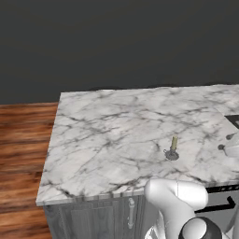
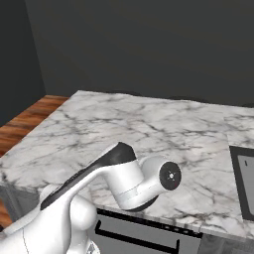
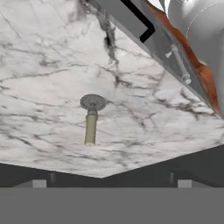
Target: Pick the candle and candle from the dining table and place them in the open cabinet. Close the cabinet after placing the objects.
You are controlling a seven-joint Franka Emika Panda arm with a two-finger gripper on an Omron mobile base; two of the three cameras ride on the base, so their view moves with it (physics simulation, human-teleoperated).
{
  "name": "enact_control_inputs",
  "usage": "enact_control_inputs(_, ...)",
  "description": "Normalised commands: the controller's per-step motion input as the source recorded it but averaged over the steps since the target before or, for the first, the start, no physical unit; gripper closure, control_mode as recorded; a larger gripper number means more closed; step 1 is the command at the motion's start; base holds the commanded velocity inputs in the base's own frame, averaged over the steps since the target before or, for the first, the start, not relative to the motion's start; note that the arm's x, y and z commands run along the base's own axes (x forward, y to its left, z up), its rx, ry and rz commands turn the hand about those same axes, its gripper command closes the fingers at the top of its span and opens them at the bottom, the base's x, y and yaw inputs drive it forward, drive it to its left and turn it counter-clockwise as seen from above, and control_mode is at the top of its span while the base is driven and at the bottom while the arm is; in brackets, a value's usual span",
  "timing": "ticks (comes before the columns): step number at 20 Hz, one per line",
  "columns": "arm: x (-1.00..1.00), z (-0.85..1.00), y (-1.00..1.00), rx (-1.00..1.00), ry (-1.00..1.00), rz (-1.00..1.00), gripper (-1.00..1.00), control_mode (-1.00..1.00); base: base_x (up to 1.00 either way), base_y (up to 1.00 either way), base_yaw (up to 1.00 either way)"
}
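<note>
My gripper point(image 3: 109, 183) hangs spread wide and empty above the dining table point(image 1: 102, 135), the stubby candle point(image 3: 91, 127) standing upright just ahead between its fingertips, ungrasped; picking, placing and closing remain.

A candle point(image 1: 173, 147) is standing upright on the bench point(image 1: 107, 135), near its front edge and toward the right. A sink point(image 1: 233, 120) is sitting at the bench's far right, behind and to the right of the candle. Floor point(image 1: 23, 154) is lying to the bench's left.
</note>
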Motion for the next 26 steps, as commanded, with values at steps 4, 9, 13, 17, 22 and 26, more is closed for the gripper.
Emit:
enact_control_inputs(4,0.30,-0.43,0.10,0.00,-0.04,0.14,-1.00,-1.00,0.00,0.00,0.00)
enact_control_inputs(9,0.33,-0.46,0.17,-0.03,0.00,0.01,-1.00,-1.00,0.00,0.00,0.00)
enact_control_inputs(13,0.25,-0.44,0.04,0.00,-0.04,0.01,-1.00,-1.00,0.00,0.00,0.00)
enact_control_inputs(17,0.18,-0.32,0.01,0.00,-0.01,0.00,-1.00,-1.00,0.00,0.00,0.00)
enact_control_inputs(22,0.13,-0.20,0.00,0.00,-0.01,0.04,-1.00,-1.00,0.00,0.00,0.00)
enact_control_inputs(26,0.26,-0.23,0.00,0.00,0.00,0.12,-1.00,-1.00,0.00,0.00,0.00)
